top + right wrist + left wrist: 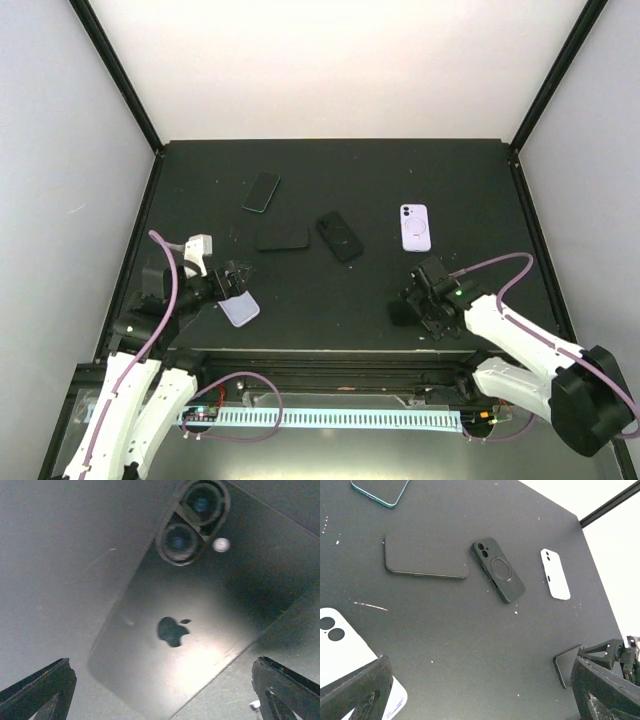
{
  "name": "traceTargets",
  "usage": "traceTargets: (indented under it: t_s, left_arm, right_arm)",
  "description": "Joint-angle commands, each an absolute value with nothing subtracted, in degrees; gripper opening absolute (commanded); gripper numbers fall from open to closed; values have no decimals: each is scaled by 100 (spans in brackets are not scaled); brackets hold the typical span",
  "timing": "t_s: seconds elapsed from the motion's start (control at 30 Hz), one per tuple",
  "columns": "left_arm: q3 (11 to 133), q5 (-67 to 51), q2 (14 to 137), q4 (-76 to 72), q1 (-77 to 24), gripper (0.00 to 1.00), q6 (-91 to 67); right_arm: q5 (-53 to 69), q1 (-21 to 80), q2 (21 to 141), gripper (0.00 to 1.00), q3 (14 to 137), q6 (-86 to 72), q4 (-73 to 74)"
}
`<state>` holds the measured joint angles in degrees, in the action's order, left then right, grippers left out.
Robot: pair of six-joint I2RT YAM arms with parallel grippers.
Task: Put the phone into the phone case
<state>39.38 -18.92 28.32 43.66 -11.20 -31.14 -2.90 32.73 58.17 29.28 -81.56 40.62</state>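
Hovering over the phone, the right gripper stands wide, fingers either side, not touching; the phone lies back-up on the worktop, front right; the left gripper, also wide, hangs high near the pale case. Pickup looks to be the step; next, descend and pinch the long edges squarely.
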Motion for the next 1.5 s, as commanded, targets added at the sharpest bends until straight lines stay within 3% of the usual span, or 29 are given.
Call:
traceTargets:
  t_s: [0.0, 0.57, 0.93, 1.47]
  left_arm:
    - [3946, -2030, 2861, 4308, -1072, 99, -3160]
    - [3887, -2100, 2835, 4250, -1072, 99, -3280]
    - [3717, -2225, 2878, 4147, -1072, 99, -3531]
    - [3625, -2337, 2852, 4046, -1072, 99, -3616]
  right_arm:
    - [-535, 3244, 6002, 96, 2768, -8637, 3972]
    - [-843, 3059, 6926, 95, 2842, -6978, 2296]
    - [257, 3134, 8831, 93, 4015, -5141, 2462]
    - [-367, 3703, 9128, 81, 4518, -3782, 3344]
